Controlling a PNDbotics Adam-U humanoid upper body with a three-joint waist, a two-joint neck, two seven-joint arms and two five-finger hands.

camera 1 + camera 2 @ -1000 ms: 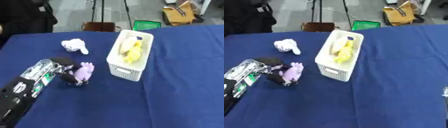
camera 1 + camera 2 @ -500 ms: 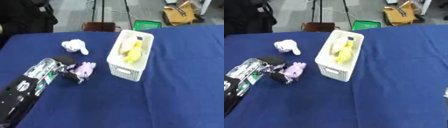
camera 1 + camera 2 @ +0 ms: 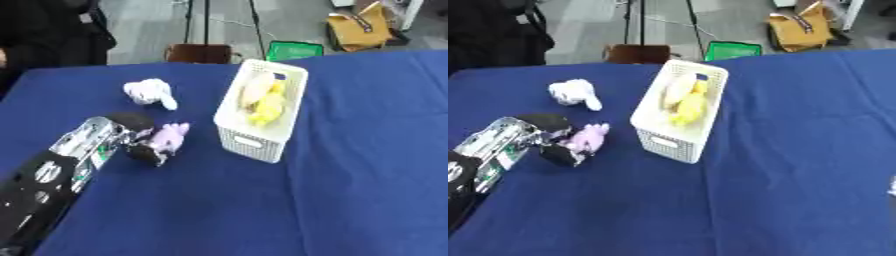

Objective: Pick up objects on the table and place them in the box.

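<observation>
2 soft toys out, 1 white box (image 3: 262, 135).
The left hand (image 3: 131, 135) curls around the purple toy (image 3: 167, 138); the white toy (image 3: 149, 92) lies apart; maybe 2 yellow things (image 3: 262, 102) inside.

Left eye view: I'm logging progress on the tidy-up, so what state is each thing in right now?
Purple plush toy: on the blue table, held in the fingers of the left robot hand, not lifted clear.
White plush toy: lying loose on the table, untouched.
White box: upright, open on top, holding yellow toys.
Right robot hand: not in view.
</observation>
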